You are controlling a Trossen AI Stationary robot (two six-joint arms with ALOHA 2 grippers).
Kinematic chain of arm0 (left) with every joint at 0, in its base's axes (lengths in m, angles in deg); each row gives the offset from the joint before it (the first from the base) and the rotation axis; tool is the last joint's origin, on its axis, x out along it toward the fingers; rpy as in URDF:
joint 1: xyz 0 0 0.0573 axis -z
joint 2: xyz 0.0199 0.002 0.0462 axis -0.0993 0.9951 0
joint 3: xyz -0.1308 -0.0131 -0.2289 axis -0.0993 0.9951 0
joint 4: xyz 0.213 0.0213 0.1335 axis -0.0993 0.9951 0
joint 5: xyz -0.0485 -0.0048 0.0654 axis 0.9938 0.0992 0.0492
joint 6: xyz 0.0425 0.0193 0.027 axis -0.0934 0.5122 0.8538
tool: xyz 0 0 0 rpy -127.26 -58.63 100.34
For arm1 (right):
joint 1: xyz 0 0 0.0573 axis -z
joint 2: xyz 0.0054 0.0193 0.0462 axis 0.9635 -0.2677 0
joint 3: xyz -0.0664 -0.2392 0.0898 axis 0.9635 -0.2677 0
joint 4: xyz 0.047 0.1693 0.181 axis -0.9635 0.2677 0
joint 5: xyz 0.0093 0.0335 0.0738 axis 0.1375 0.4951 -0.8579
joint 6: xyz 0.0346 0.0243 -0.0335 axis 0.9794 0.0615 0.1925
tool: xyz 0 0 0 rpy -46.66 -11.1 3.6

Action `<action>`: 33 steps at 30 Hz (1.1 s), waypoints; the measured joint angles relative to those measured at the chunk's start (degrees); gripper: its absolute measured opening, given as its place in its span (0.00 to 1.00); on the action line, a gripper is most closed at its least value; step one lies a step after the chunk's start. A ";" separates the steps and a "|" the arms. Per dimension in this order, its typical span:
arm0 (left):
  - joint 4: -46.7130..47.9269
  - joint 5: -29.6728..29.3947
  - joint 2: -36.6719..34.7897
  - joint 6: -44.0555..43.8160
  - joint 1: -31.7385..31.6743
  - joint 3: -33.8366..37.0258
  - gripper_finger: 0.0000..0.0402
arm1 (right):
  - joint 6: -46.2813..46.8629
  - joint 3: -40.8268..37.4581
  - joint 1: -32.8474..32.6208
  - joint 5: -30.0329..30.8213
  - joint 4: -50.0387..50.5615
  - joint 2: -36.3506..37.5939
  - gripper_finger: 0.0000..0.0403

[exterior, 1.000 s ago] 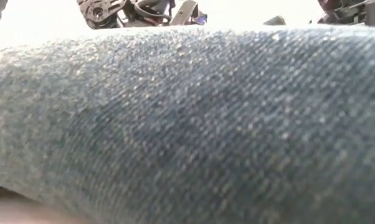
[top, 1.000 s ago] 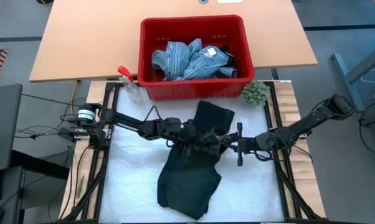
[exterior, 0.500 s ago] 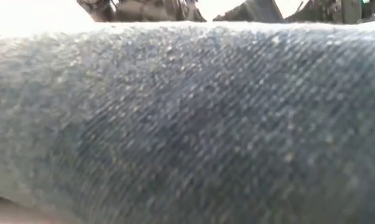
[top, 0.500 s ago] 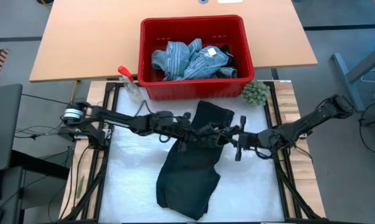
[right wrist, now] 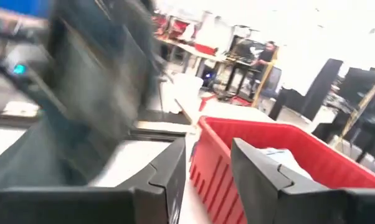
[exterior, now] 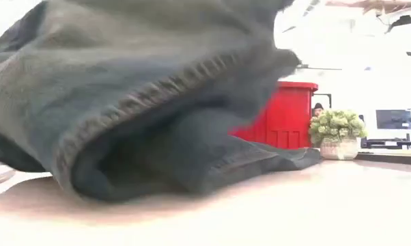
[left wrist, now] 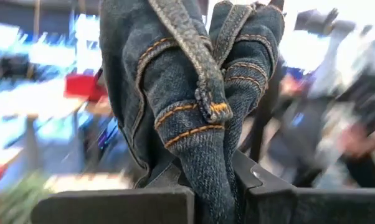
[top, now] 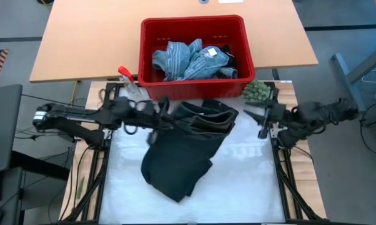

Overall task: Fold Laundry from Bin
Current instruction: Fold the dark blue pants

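Observation:
Dark denim jeans (top: 185,147) hang from my left gripper over the white mat (top: 250,187), in front of the red bin (top: 194,50). A striped shirt (top: 188,59) and other laundry fill the bin. My left gripper (top: 158,119) is shut on the jeans at their left far side. My right gripper (top: 261,120) stands open near the mat's right edge, beside the green ball (top: 257,92), with nothing between its fingers (right wrist: 169,174). In the low view the jeans (exterior: 123,102) fill the near left. My left gripper pinches a bunch of several denim layers between its two fingers (left wrist: 113,205), at stitched seams with orange thread (left wrist: 206,155). It comes level from the table's left. The held bunch stands up past the fingers. The rest of the jeans (top: 175,172) hangs below the gripper.
A spray bottle with a red trigger (top: 128,81) stands left of the bin, close to my left arm. The wooden table (top: 82,44) carries the bin behind the mat. Bare mat lies to the right of the jeans.
My left gripper has shut on the jeans and risen, lifting them up. My right gripper has opened, let go of the jeans and drawn back toward the right edge.

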 joint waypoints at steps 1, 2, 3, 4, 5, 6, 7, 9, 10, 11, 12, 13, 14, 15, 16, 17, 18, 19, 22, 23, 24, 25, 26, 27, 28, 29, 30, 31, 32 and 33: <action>-1.71 1.06 -1.01 -1.37 0.25 0.00 0.03 | 1.17 -1.01 0.92 -0.02 -0.14 0.74 0.37; -4.15 2.19 -1.66 -2.61 0.54 0.02 0.03 | 2.48 -2.21 1.81 -0.03 -1.06 1.10 0.36; -7.43 3.01 -2.08 -3.94 0.85 0.02 0.03 | 3.66 -3.53 2.66 -0.17 -2.48 1.22 0.35; -10.93 3.52 -2.45 -5.13 1.22 0.02 0.04 | 4.66 -5.17 3.38 -0.38 -4.20 1.05 0.34; -14.37 3.90 -2.75 -6.21 1.52 0.02 0.04 | 5.61 -6.70 4.02 -0.69 -6.01 0.72 0.33; -17.87 4.07 -2.82 -7.08 1.80 0.01 0.04 | 6.33 -8.10 4.52 -1.46 -9.05 0.02 0.33; -20.89 4.09 -2.83 -7.63 1.98 -0.35 0.04 | 6.86 -9.53 5.06 -2.43 -12.69 -0.86 0.32; -24.17 3.23 -2.78 -8.17 2.06 -2.14 0.04 | 7.15 -11.93 6.03 -4.30 -19.29 -3.20 0.31; -24.95 2.43 -2.66 -8.22 2.06 -3.39 0.04 | 7.18 -12.68 6.39 -5.33 -22.77 -4.53 0.30; -25.53 1.37 -2.59 -8.22 2.06 -4.93 0.04 | 7.15 -13.07 6.78 -6.37 -25.47 -6.00 0.30; -25.59 0.06 -2.59 -8.24 2.06 -6.51 0.04 | 7.19 -13.19 7.15 -7.11 -27.83 -7.64 0.29; -25.56 -1.13 -2.55 -8.24 2.06 -8.17 0.04 | 7.19 -13.20 7.55 -7.71 -30.16 -9.33 0.29; -25.78 -2.03 -2.12 -8.21 2.06 -10.09 0.04 | 7.21 -13.20 7.92 -8.49 -32.55 -10.97 0.29; -26.09 -2.63 -1.58 -8.03 2.06 -12.09 0.04 | 7.21 -13.20 8.31 -9.44 -34.87 -12.55 0.29; -26.01 -3.02 -1.19 -7.61 2.07 -14.06 0.04 | 7.22 -13.20 8.70 -10.17 -37.22 -14.22 0.29; -25.57 -3.07 -0.49 -7.19 2.24 -16.12 0.04 | 7.23 -13.19 9.16 -11.07 -39.71 -16.05 0.29; -25.49 -3.25 0.48 -6.71 2.49 -18.30 0.04 | 7.23 -13.15 9.73 -11.85 -42.09 -17.75 0.29; -25.49 -3.70 1.48 -5.90 2.79 -20.54 0.04 | 7.30 -12.96 10.37 -12.55 -43.77 -19.44 0.29; -23.55 -4.35 4.83 -3.04 3.78 -28.01 0.04 | 8.78 -10.37 12.98 -14.28 -44.55 -24.51 0.29; -22.49 -4.85 6.10 -2.36 4.05 -30.80 0.04 | 9.17 -9.41 14.03 -15.30 -44.39 -26.04 0.28; -21.07 -5.16 7.30 -2.05 4.21 -33.58 0.04 | 9.20 -8.44 15.09 -16.45 -44.46 -27.56 0.28; -19.48 -5.17 8.74 -2.02 4.43 -36.50 0.04 | 9.13 -7.46 16.31 -17.38 -44.53 -29.11 0.27; -18.18 -4.96 10.26 -2.20 4.56 -39.50 0.04 | 8.89 -6.66 17.52 -18.23 -44.43 -30.41 0.25; -16.57 -4.19 11.71 -2.52 4.63 -42.51 0.04 | 8.48 -6.01 18.82 -19.12 -44.16 -31.50 0.24; -14.71 -3.16 13.02 -2.66 4.78 -45.33 0.04 | 8.43 -5.44 20.20 -20.33 -44.08 -32.19 0.21; -12.52 -2.10 14.33 -2.97 4.99 -48.13 0.04 | 8.43 -5.14 21.64 -22.13 -44.08 -32.39 0.19; -10.54 -1.54 15.53 -3.06 5.30 -50.88 0.04 | 8.52 -5.00 23.10 -24.24 -44.13 -32.38 0.16; -8.16 -1.42 16.38 -3.07 5.63 -53.36 0.04 | 9.23 -4.92 24.54 -26.60 -44.18 -31.88 0.12; -5.48 -1.46 17.01 -2.80 6.00 -55.75 0.04 | 10.14 -4.91 25.87 -29.17 -43.41 -30.89 0.09; -3.23 -1.74 17.72 -2.25 6.41 -58.04 0.04 | 10.68 -4.91 27.08 -32.18 -41.97 -29.70 0.06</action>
